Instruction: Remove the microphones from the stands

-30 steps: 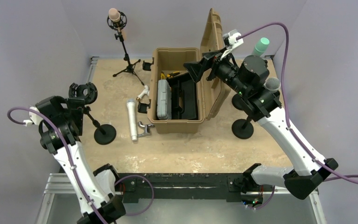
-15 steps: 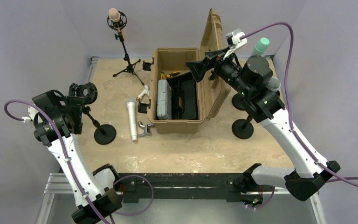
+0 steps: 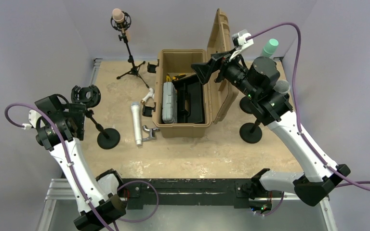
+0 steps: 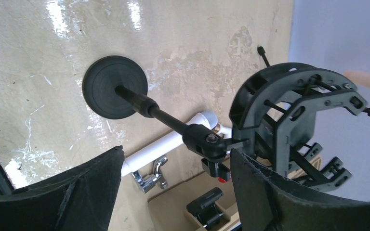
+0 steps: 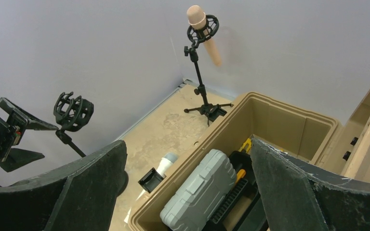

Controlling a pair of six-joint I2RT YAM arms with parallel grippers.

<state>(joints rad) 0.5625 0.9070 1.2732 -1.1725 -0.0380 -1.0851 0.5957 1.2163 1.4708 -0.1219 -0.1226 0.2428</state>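
A pink microphone [image 3: 119, 17] sits in a black shock mount on a tripod stand [image 3: 132, 67] at the back left; the right wrist view shows this microphone [image 5: 204, 33] tilted in its mount. Nearer me a second stand with a round base [image 3: 108, 138] carries an empty shock mount [image 3: 85, 95]. My left gripper [image 3: 79, 115] is open beside that stand's pole; in the left wrist view the pole's joint [image 4: 207, 140] lies just beyond the left gripper [image 4: 177, 151], untouched. My right gripper [image 3: 207, 67] hangs open above the tan box, holding nothing.
An open tan box [image 3: 164, 125] with a grey case [image 3: 169, 102] stands mid-table. A white microphone [image 3: 136, 122] and a chrome clip [image 3: 149, 134] lie left of it. Behind my right arm stand a mint microphone [image 3: 270, 47], a grey one [image 3: 282, 86] and black bases [image 3: 250, 133].
My left arm has shifted slightly left and its jaws have narrowed a little. My right gripper has barely moved over the box.
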